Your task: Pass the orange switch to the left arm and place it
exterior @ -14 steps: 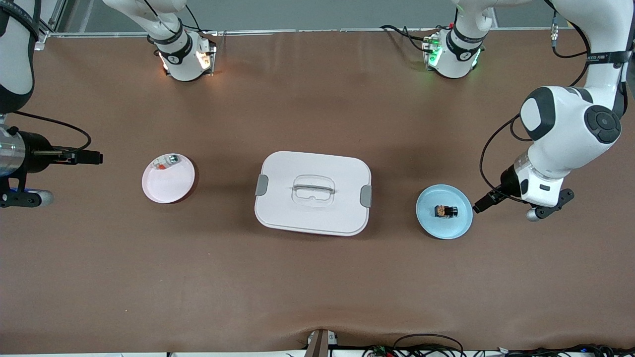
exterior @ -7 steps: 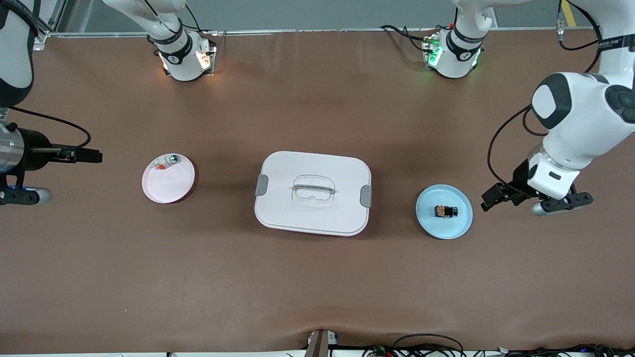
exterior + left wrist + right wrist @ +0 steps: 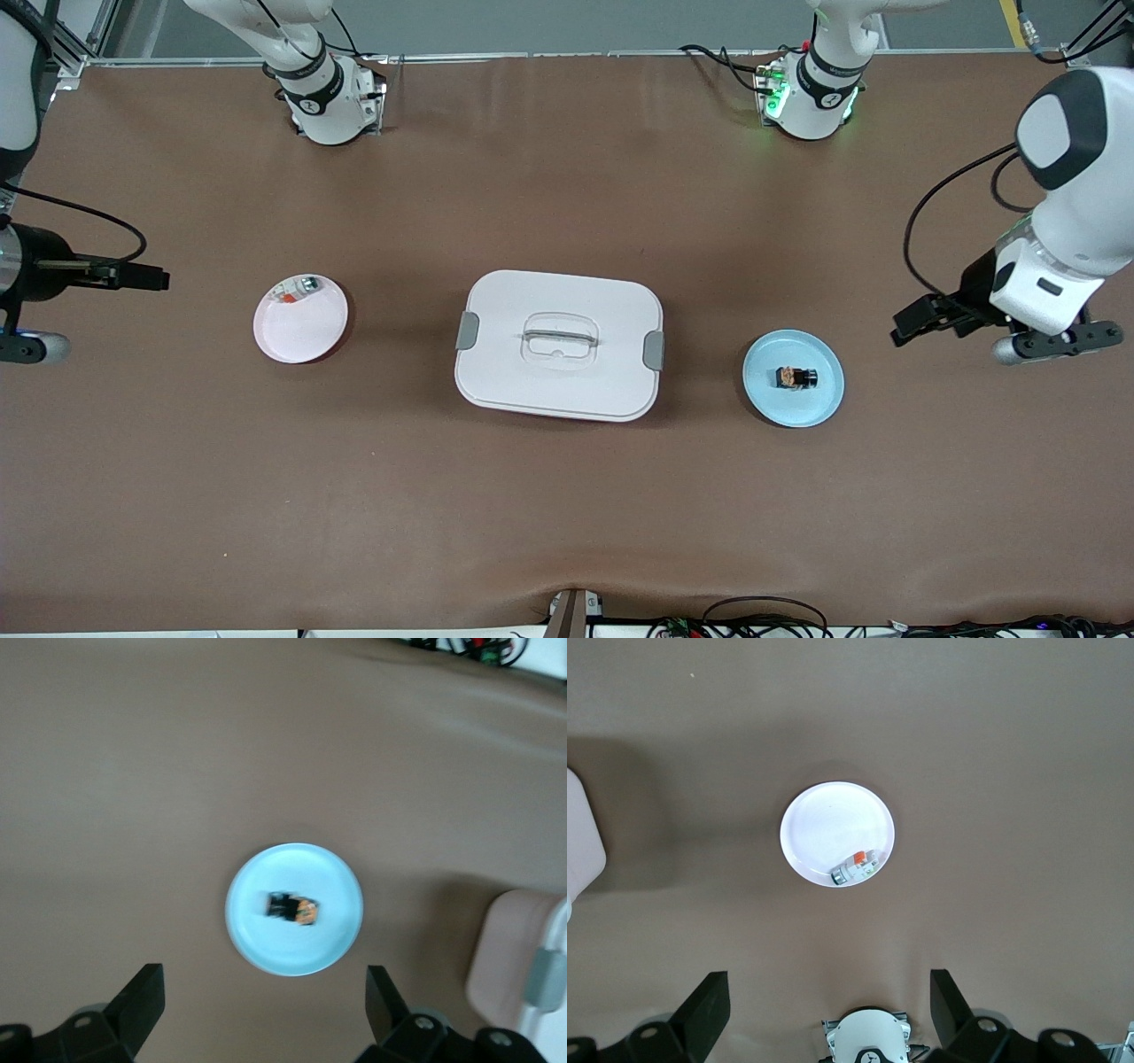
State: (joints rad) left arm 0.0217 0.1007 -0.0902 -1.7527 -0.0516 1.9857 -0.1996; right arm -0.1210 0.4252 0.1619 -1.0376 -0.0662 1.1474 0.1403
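Observation:
The orange switch lies on its side on a round blue plate, toward the left arm's end of the table. It also shows in the left wrist view on the plate. The white box stands shut in the middle of the table. My left gripper is open and empty in the air, off the plate's edge toward the left arm's end; it also shows in its wrist view. My right gripper is open and empty, high near the right arm's end.
A pink plate holds a small white part with a red patch, between the box and the right gripper. It shows in the right wrist view with the part. Cables run along the table's front edge.
My left arm has risen higher over the table. My right gripper has drifted slightly toward its end. The switch and box have not moved.

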